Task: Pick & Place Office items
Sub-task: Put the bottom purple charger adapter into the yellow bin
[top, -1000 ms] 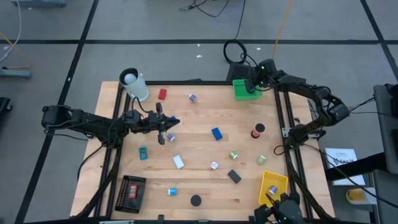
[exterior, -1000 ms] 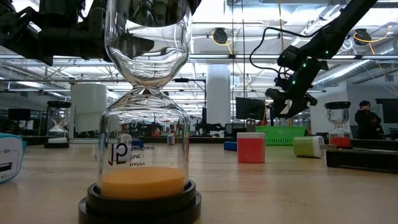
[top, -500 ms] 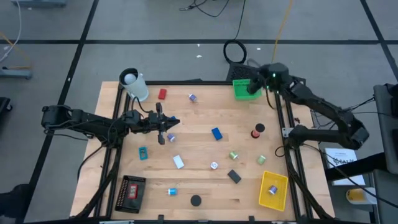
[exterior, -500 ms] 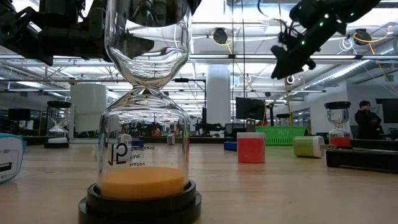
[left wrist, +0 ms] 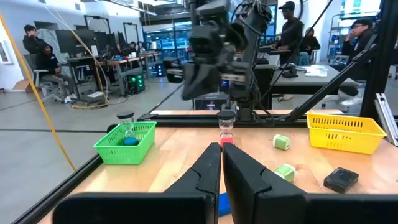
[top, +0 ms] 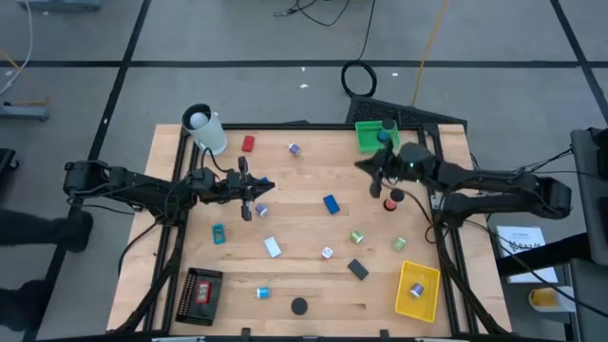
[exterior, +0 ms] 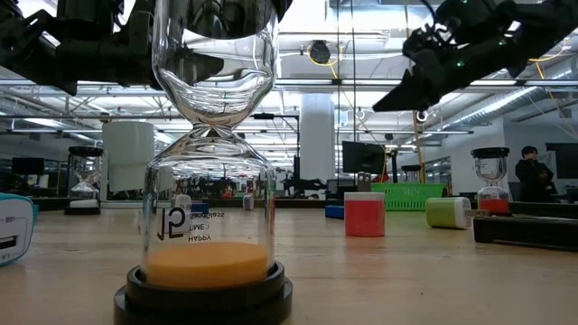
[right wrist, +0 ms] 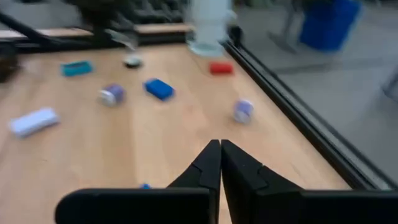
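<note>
- On the left, my left gripper point(top: 249, 202) hangs over the left half of the wooden table point(top: 304, 285), fingers pressed together on nothing. It has not budged in the last second.
- Near it lie a teal block point(top: 218, 234) and a white block point(top: 273, 247), both smooth, hard-edged plastic; a red block point(top: 248, 143) sits far-left beside the white cup point(top: 203, 128).
- The black mesh tray point(top: 200, 294) occupies the near-left corner.
- At centre, a glossy blue block point(top: 331, 203) lies flat, apart from everything.
- My right gripper point(top: 373, 171) has just swung from above the green mesh tray point(top: 372, 136) to over the table right of centre, snapping shut empty as it went. I judge a drop into that tray is finished and the arm is going back to its rest pose.
- Just right of it, a small red-based hourglass point(top: 392, 200) stands upright.
- Two pale green cylinders point(top: 357, 237) and a matte black block point(top: 357, 269) wait nearer.
- The yellow mesh tray point(top: 432, 286) holds one small piece in the near-right corner.
</note>
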Robot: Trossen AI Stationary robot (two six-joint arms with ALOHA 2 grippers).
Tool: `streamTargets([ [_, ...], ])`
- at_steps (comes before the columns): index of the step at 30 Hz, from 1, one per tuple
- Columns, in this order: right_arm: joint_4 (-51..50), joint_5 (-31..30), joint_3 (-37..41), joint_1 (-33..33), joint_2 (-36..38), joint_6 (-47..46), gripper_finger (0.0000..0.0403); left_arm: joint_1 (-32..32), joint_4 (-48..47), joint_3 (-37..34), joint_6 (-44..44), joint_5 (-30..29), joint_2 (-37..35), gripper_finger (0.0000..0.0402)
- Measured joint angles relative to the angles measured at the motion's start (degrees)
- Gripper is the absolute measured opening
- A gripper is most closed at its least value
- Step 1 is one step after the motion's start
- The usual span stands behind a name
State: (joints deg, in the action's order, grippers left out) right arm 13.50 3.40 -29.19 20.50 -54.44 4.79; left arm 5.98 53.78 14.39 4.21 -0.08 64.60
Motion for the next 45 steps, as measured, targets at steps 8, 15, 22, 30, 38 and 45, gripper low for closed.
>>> streamTargets([
  [8,11.1,-0.2,1.8,-11.4,0.0,2.2,0.0001,0.0,0.0,0.0,0.0,0.0,0.0,0.0026],
  [15,13.8,-0.2,1.9,-19.6,0.0,4.9,0.0001,0.0,0.0,0.0,0.0,0.0,0.0,0.0026],
  [22,15.0,-4.6,1.9,-22.6,-0.2,5.6,0.0001,0.0,0.0,0.0,0.0,0.0,0.0,0.0026],
  [30,17.0,-5.1,3.6,-22.7,-0.2,7.4,0.0001,0.0,0.0,0.0,0.0,0.0,0.0,0.0026],
  [38,27.9,-5.2,13.9,-16.3,-0.2,0.9,0.0001,0.0,0.0,0.0,0.0,0.0,0.0,0.0026],
  [45,21.5,-8.0,10.8,-13.9,1.6,-4.3,0.0001,0.0,0.0,0.0,0.0,0.0,0.0,0.0026],
])
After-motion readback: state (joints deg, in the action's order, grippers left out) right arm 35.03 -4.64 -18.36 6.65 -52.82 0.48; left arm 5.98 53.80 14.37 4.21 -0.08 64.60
